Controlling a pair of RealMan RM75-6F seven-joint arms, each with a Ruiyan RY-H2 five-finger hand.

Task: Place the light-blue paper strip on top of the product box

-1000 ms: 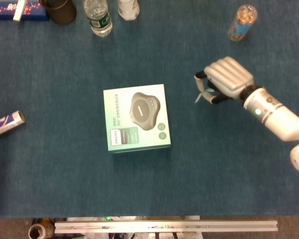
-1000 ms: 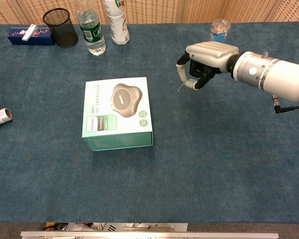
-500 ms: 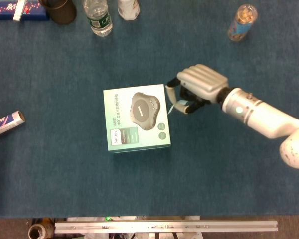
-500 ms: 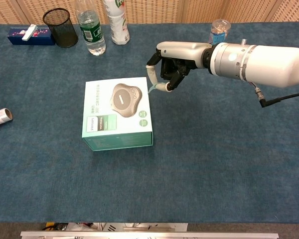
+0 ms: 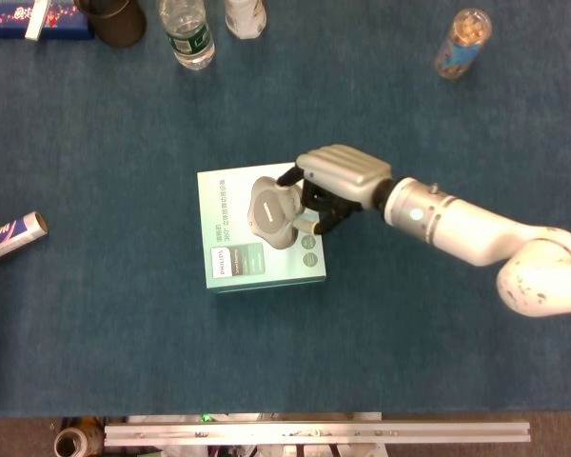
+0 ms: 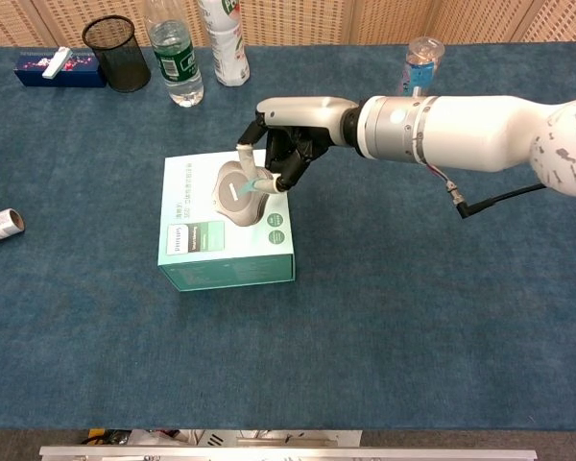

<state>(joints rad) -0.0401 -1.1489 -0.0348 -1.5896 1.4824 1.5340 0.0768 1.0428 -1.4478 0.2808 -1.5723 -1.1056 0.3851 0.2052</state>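
Strip point(image 6: 260, 181) pinched in the right hand point(image 5: 325, 187) hangs over the box point(image 5: 236, 249) top's right half; next, lower and let go.

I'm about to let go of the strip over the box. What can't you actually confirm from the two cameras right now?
- Light-blue paper strip: chest view shows only a sliver between the right hand's fingers; head view hides it under the hand.
- Whether the strip touches the product box: cannot tell in either view.
- Left hand: in neither view.
- Box's small print: too small.
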